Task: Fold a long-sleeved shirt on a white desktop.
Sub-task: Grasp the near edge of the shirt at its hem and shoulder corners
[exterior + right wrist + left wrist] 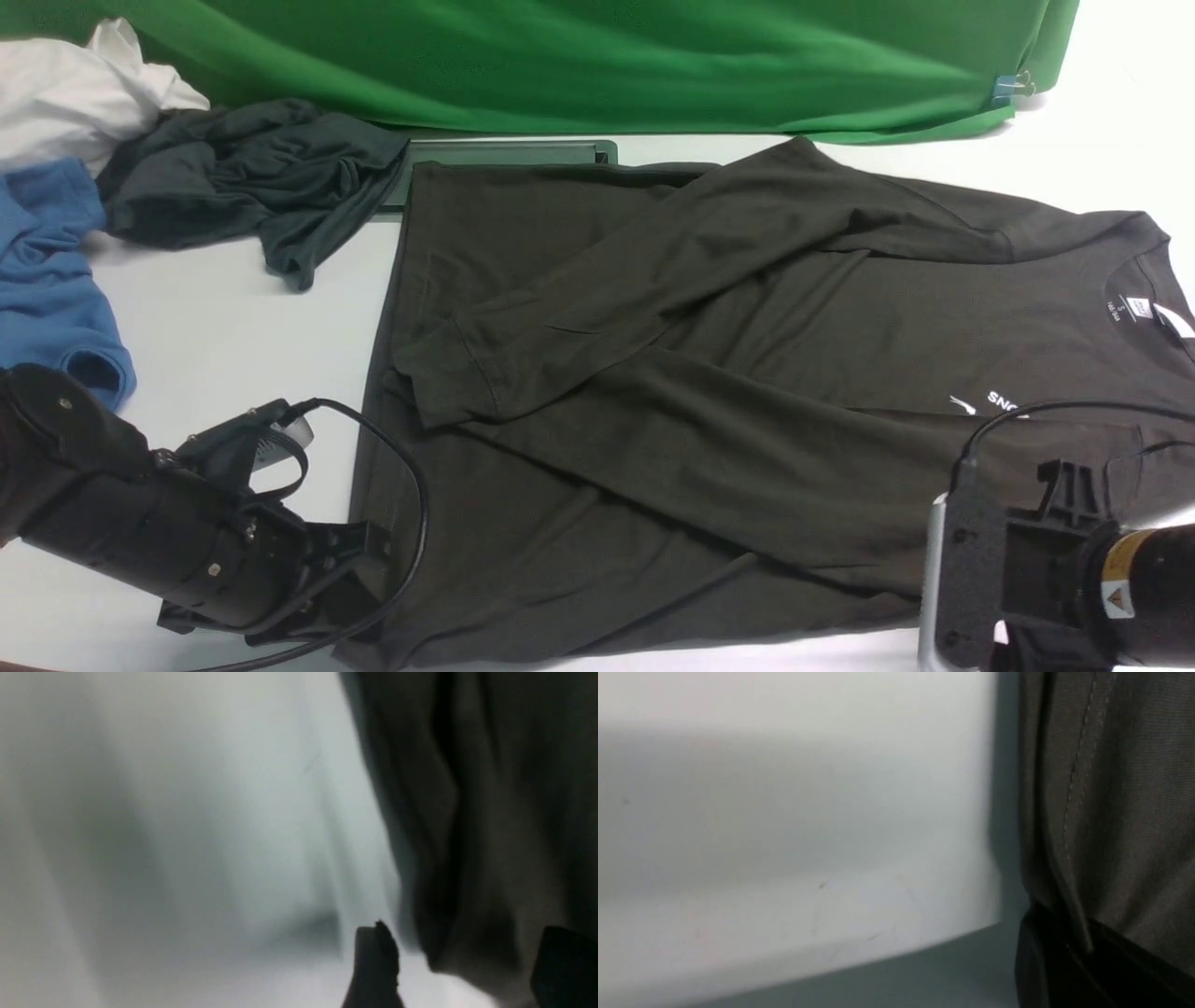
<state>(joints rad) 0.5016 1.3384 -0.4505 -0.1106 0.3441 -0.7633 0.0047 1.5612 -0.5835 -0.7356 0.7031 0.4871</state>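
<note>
The long-sleeved shirt (pixel 709 373) lies sleeves-crossed from centre to 3 o'clock on the tabletop (pixel 224 308), left tool (pixel 359 560) at its 7 o'clock hem, grip unclear, right tool (pixel 467 956) spread astride its 5 o'clock edge.

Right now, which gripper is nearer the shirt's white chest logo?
Right. The right gripper is just on the near side of the white chest logo; the left gripper is at the long-sleeved shirt's hem, the garment's opposite end.

Front view: raised, facing 12 o'clock, wide.
Wrist views: very close, blurred.
Shared: long-sleeved shirt (pixel 700 373) edge on white desktop (pixel 215 317).
</note>
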